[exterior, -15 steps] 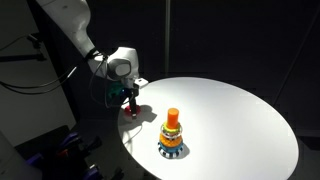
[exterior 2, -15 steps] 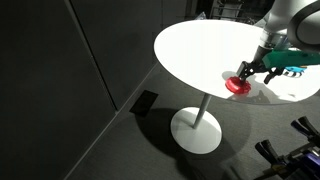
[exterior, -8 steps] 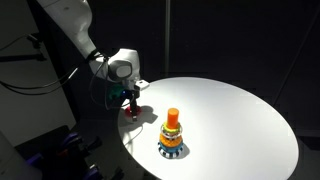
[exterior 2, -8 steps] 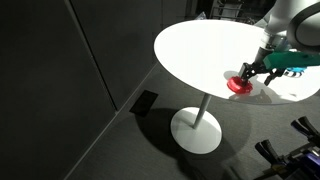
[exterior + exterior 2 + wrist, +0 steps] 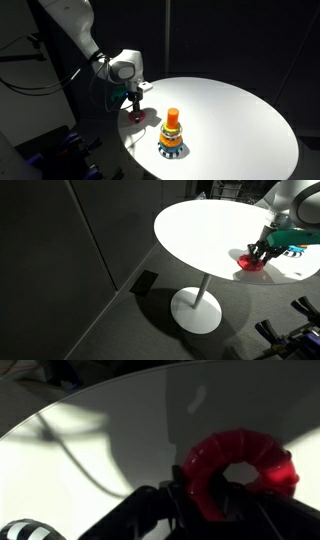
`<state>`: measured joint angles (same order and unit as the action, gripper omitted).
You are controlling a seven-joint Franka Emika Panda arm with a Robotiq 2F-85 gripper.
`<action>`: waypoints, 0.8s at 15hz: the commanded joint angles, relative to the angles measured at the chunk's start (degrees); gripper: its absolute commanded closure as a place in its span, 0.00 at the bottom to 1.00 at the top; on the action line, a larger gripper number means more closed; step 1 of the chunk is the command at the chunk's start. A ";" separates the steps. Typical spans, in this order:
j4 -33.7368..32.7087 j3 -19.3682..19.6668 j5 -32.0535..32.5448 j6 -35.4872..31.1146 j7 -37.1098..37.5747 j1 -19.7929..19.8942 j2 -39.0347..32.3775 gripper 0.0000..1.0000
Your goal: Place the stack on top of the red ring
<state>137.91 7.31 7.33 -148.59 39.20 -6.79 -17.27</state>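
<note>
Stack (image 5: 172, 134) upright, long axis vertical

Item, seen in an exterior view.

- Arm (image 5: 75, 30): white, jointed, descending from above and behind the tool.
- Tool (image 5: 136, 108): pale body, dark fingers pointing down, tips closed on the ring.
- Red ring (image 5: 139, 116): small, flat, directly under the tool, at the bench surface.
- Bench (image 5: 240, 120): round, white, brightly lit; the tool stands over its rim on the arm's side.
- Stack (image 5: 172, 134): upright, apart from the tool, on the side away from the arm; orange peg on top, yellow and orange rings, dark striped base.
- Cables (image 5: 30, 75): behind the tool, beyond the arm.
- Surroundings: dark.
</note>
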 commanded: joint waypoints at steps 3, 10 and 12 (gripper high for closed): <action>1.00 3.92 2.18 0.55 2.39 0.33 1.00 0.91; 3.71 8.61 3.41 0.33 4.12 1.67 2.25 0.90; 4.56 9.85 4.50 0.25 5.12 2.22 2.81 0.90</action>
<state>140.22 15.67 8.89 -148.54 41.50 -5.60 -16.47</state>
